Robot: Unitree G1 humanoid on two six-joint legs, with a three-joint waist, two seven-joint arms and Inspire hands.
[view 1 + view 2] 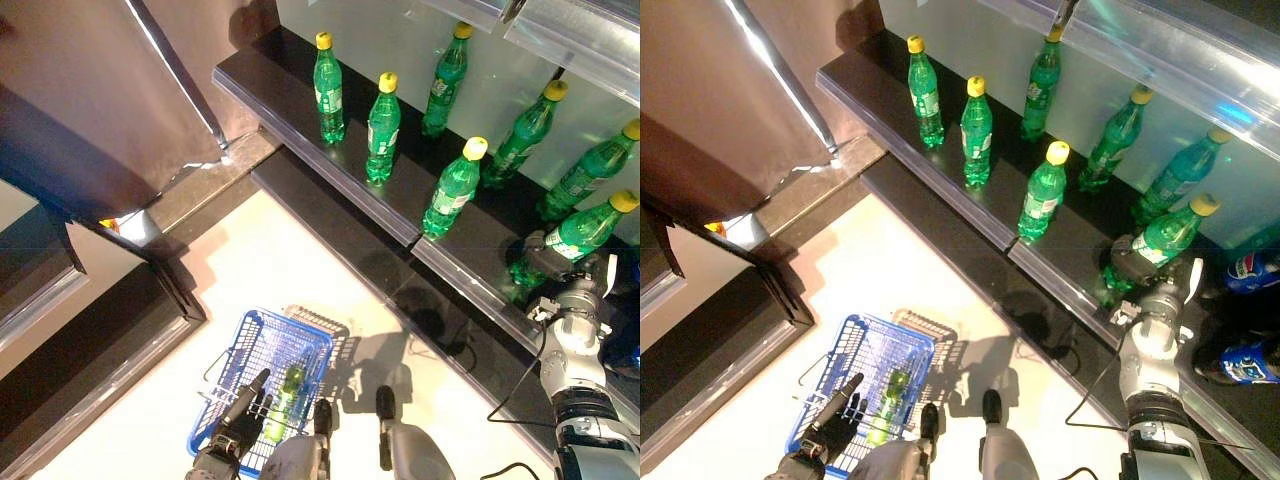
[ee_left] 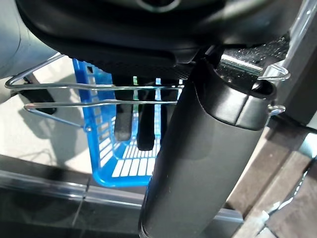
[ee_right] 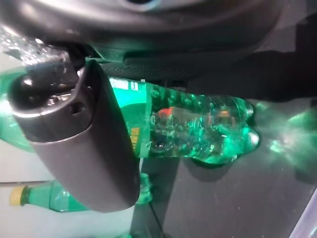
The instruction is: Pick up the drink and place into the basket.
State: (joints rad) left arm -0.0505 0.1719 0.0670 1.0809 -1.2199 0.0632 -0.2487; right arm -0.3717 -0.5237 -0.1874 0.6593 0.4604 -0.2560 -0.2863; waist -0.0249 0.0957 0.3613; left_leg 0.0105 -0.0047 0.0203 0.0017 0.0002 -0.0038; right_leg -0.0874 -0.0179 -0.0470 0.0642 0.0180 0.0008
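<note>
Right wrist view tells you the most here: your right hand [image 3: 84,144] is up against a green bottle [image 3: 198,129] on the dark shelf [image 1: 400,200], thumb laid across the label and the fingers dark behind the body, so it looks wrapped around it, though you can't tell how firm the squeeze is. From the head views that's the bottle nearest the hand, at the end of the row, and it's standing upright on the shelf with the yellow cap [image 1: 623,201] pointing up. More green bottles [image 1: 383,125] stand further along the shelf, well beyond the hand. Your left hand [image 1: 238,420] is down by the blue basket [image 1: 262,335], fingers hooked on its wire handle [image 2: 99,94], and one bottle in the basket [image 1: 286,400] is lying flat just past those fingers. My guess on handling: it's full, so a bit heavy, thin plastic that'll dent if you crush it, and smooth and round, so it can twist or slip. You'd do best holding mid-body around the label, not near the cap, and keeping the squeeze moderate.
</note>
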